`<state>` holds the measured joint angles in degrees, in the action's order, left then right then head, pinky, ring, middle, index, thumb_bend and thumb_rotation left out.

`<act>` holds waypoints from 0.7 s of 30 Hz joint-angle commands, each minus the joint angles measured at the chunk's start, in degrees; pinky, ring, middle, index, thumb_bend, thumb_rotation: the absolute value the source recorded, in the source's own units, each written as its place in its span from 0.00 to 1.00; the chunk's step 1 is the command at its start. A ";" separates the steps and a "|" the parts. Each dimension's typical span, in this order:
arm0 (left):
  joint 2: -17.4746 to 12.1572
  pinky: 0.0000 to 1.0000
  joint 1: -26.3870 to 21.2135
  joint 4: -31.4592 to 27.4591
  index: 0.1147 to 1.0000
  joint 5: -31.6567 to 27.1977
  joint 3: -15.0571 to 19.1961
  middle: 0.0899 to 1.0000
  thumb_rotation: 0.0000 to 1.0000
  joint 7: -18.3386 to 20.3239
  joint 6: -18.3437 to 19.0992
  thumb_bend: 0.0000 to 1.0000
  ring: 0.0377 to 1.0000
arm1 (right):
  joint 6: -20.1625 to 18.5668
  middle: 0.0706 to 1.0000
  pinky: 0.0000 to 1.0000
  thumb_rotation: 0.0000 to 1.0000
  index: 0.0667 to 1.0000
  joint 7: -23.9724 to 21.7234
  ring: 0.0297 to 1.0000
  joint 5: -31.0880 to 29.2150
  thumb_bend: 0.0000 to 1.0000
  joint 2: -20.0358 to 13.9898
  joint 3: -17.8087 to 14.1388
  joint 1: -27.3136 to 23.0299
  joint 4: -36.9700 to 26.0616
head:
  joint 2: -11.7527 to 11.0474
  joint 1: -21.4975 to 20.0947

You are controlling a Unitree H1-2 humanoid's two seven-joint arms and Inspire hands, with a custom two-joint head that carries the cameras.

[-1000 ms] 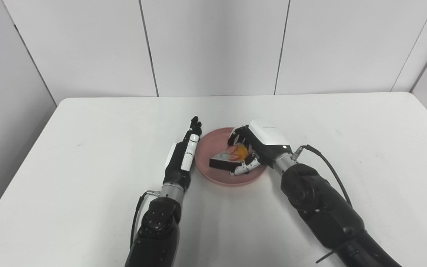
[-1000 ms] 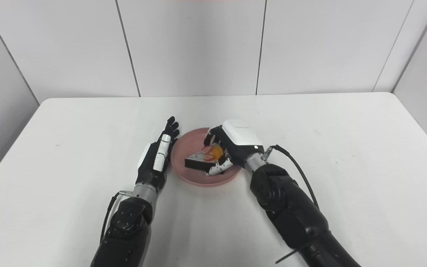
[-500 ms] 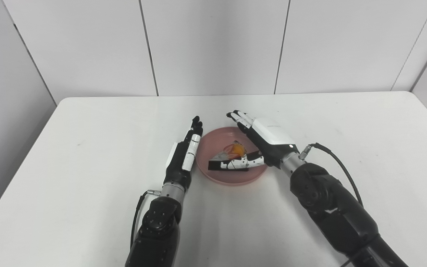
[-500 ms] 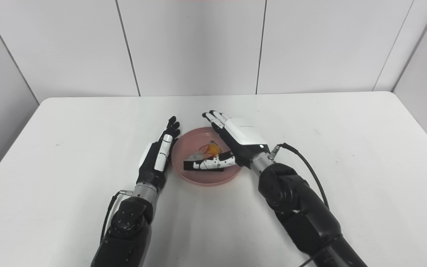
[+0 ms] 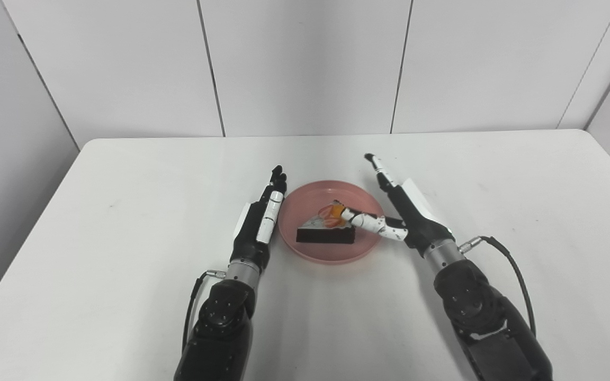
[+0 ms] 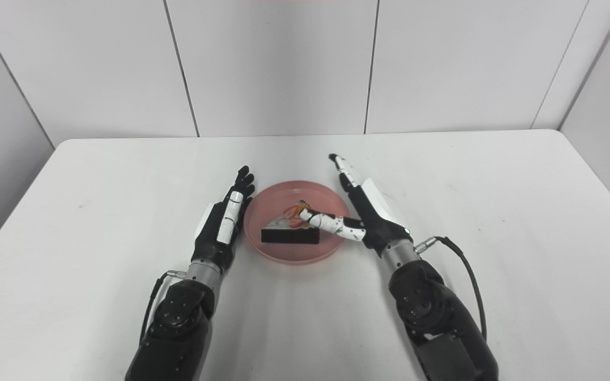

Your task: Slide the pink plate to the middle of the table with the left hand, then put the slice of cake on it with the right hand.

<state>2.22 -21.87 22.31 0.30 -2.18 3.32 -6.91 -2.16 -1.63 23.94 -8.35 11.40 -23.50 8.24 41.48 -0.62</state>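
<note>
Left eye view shows the slice of cake [image 5: 325, 231] lying on the pink plate [image 5: 305, 251] near the middle of the white bench [image 5: 125, 222], a dark base under a pale top with orange and red fruit at the wide end. It looks soft and easily crushed, with loose topping that could smear, so any hold belongs low on the firm dark sides, not on the top. The plate seems light and rigid and would likely slide readily on the smooth bench when pushed at its rim.

Right hand [image 5: 408, 214] is open and holds nothing: its fingers stretch forward past the plate's right rim, and the thumb [image 5: 371, 223] reaches in over the plate, its tip at the fruit. Whether it touches is unclear. Left hand [image 5: 259, 225] stands edge-on just beside the plate's left rim, fingers straight and empty.
</note>
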 commanded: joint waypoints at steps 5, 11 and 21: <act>-0.91 1.00 -1.43 -0.73 1.00 0.82 0.93 1.00 1.00 -1.56 -1.37 0.71 1.00 | 3.39 1.00 1.00 0.98 1.00 3.09 1.00 -9.10 0.63 4.29 -6.11 -1.73 0.08 | 0.16 0.09; -1.60 1.00 -1.20 -1.23 1.00 0.84 0.62 1.00 1.00 -0.95 -0.67 0.73 1.00 | 3.20 1.00 1.00 1.00 1.00 2.25 1.00 -15.63 0.63 6.46 -8.72 -1.66 1.52 | 0.33 0.09; -1.80 1.00 -1.49 -0.69 1.00 1.84 0.49 1.00 1.00 -2.11 -1.33 0.73 1.00 | 0.42 1.00 1.00 0.96 1.00 1.34 1.00 -26.45 0.54 9.92 -12.91 -1.68 3.18 | 0.77 0.48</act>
<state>0.94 -21.88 22.29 1.42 -1.54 1.50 -6.93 -1.91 -0.30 -1.44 1.01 -0.97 -23.34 13.54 42.19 -0.18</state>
